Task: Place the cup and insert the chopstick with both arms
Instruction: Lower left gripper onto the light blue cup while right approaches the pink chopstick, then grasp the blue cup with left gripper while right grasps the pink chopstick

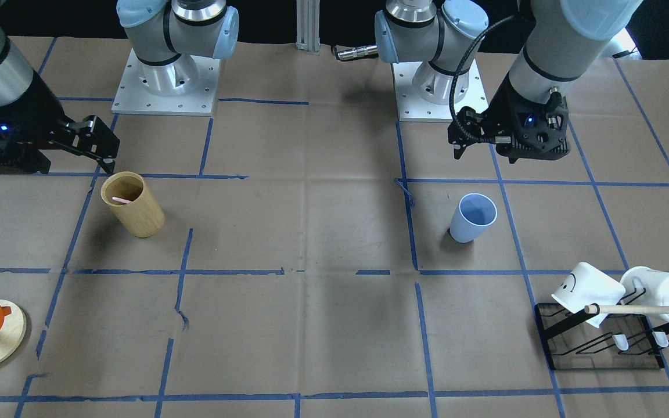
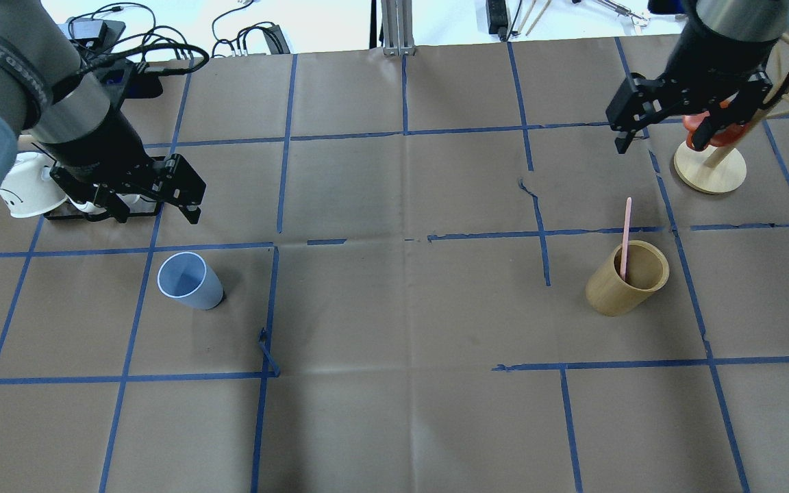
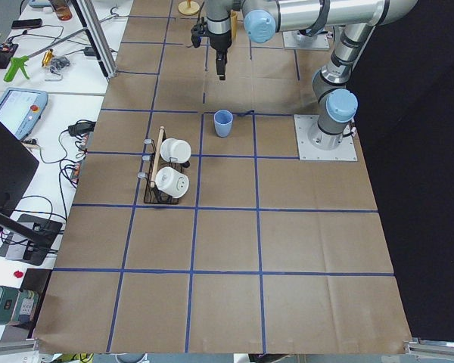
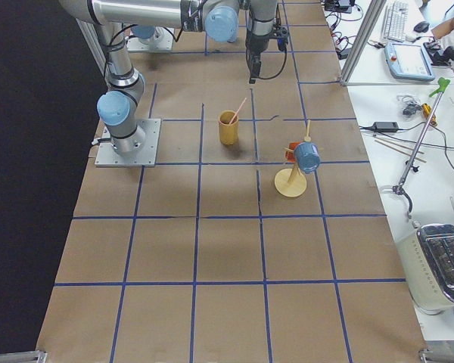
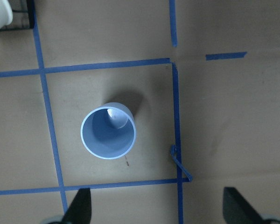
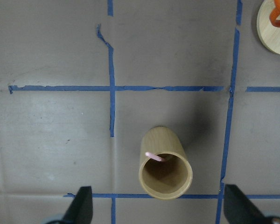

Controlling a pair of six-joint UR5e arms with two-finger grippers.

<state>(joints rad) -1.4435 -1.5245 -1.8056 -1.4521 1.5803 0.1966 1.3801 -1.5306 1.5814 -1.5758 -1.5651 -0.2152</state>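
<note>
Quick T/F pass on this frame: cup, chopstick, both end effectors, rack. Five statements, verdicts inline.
1. The blue cup stands upright on the table. True.
2. The pink chopstick lies flat on the table. False: it stands in the wooden holder.
3. The left end effector grips the blue cup. False: it is open, clear of the cup.
4. The right end effector is open and empty. True.
5. Two white cups sit on the black rack. True.
</note>
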